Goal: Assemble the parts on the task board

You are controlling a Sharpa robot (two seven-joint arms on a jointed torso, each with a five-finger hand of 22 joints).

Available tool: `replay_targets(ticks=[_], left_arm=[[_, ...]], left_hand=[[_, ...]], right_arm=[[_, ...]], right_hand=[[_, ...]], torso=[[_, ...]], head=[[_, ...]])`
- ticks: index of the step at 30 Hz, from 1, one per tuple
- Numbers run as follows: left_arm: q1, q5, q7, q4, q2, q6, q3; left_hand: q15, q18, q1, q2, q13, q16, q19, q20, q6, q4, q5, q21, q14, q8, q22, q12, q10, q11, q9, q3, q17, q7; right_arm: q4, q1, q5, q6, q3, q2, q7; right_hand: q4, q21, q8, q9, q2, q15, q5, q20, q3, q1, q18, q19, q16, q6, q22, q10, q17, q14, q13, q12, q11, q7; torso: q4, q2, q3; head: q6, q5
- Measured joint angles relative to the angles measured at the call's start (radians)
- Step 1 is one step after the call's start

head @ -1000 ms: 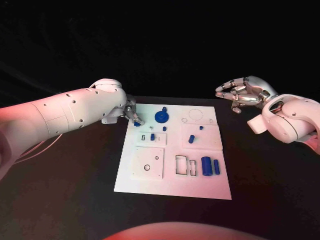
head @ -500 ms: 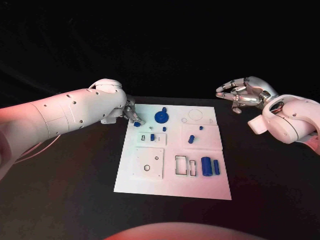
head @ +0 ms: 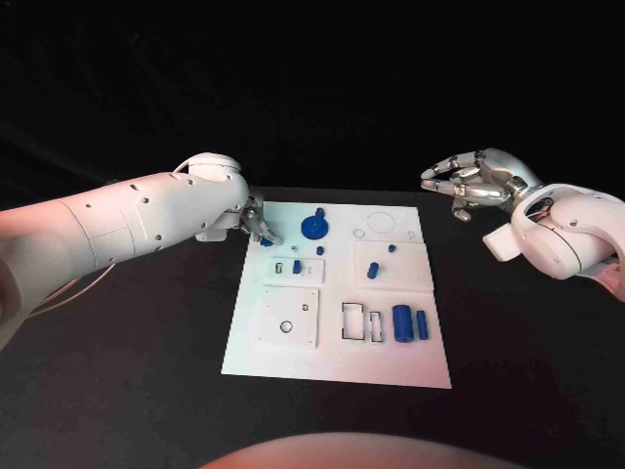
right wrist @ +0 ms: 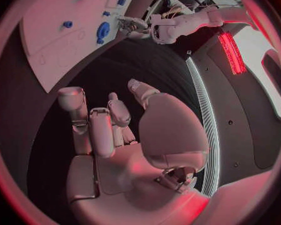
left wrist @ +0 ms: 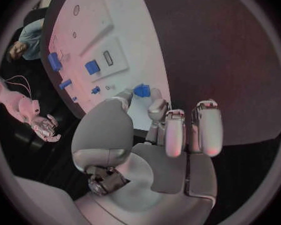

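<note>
Black table (head: 538, 371) bore the white task board (head: 334, 366); left hand (head: 257, 226) pinched a blue part (left wrist: 141, 90), right hand (head: 471, 182) hung curled, holding nothing.

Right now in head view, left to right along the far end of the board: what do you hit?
Left hand pinching a small blue part at the task board edge → large round blue part → empty circle outline → right hand, raised off the board, holding nothing.
</note>
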Motion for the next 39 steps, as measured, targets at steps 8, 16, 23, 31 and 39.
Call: replay_targets(ticks=[8,16,23,31,39], left_arm=[[0.000,0.001,-0.002,0.001,0.003,0.010,0.000],[0.000,0.003,-0.005,0.000,0.004,0.009,0.000],[0.001,0.009,-0.008,-0.004,0.008,0.004,0.001],[0.002,0.019,-0.005,-0.006,0.009,0.004,0.002],[0.003,0.024,0.002,-0.004,0.007,0.005,0.002]], left_hand=[[0.000,0.000,0.014,0.014,-0.008,0.000,0.000,0.000,0.000,0.003,0.000,0.000,0.000,0.001,0.000,-0.001,0.000,0.000,0.000,-0.003,0.000,0.000],[0.000,0.000,0.035,0.054,-0.011,0.000,0.000,0.000,-0.004,0.003,0.000,0.000,0.000,0.001,0.000,-0.003,0.000,0.000,-0.002,-0.003,0.000,0.004],[0.000,0.000,0.089,0.096,-0.014,0.000,0.000,0.000,-0.011,-0.002,-0.002,0.000,0.000,-0.009,0.000,-0.003,0.000,0.000,-0.012,0.030,0.000,0.004],[0.000,0.000,0.179,0.083,-0.016,0.000,0.000,0.000,-0.015,0.004,-0.008,0.000,0.000,-0.036,0.000,-0.006,0.000,0.000,-0.035,0.068,0.000,0.009],[0.000,0.000,0.245,0.066,-0.026,0.000,0.000,0.000,-0.005,0.041,-0.061,0.000,0.000,-0.084,0.000,-0.017,-0.003,0.003,-0.065,0.106,0.000,0.005]], right_arm=[[0.000,0.000,0.000,0.000,0.000,0.000,0.000],[0.000,-0.001,0.000,0.000,0.000,0.000,0.000],[0.001,-0.001,0.000,0.000,0.000,0.000,0.000],[0.001,-0.001,0.000,0.000,0.000,-0.001,0.000],[0.001,-0.001,0.000,0.000,0.000,-0.001,0.000]], right_hand=[[0.000,0.000,0.000,0.000,0.000,0.000,0.000,0.000,0.000,0.000,0.000,0.000,0.000,0.000,0.000,0.000,0.000,0.000,0.000,0.000,0.000,0.000],[0.000,0.000,0.000,0.000,0.000,0.000,0.000,0.000,0.000,0.000,0.000,0.000,0.000,0.000,0.000,0.000,0.000,0.000,0.000,0.000,0.000,0.000],[0.002,0.000,0.000,0.000,0.000,0.000,0.000,0.000,0.002,0.000,0.000,0.000,0.000,0.000,0.000,0.000,0.000,0.000,0.001,0.000,0.000,0.000],[0.003,0.000,0.000,0.000,0.000,0.000,0.000,0.000,0.003,0.000,0.000,0.000,0.000,0.000,0.000,0.000,0.000,0.000,0.002,0.000,0.000,0.000],[0.003,0.000,0.000,0.000,0.000,0.000,0.000,0.000,0.003,0.000,0.000,0.000,0.000,0.000,0.000,0.000,0.000,0.000,0.002,0.000,0.000,0.000]], torso=[[0.0012,0.000,-0.0007],[0.0011,-0.001,-0.0014],[0.0010,0.000,-0.0012],[0.0006,-0.001,-0.0008],[0.0014,-0.001,-0.0009]], head=[[-0.001,0.000],[0.000,0.002],[0.000,0.003],[-0.005,0.002],[-0.005,0.002]])
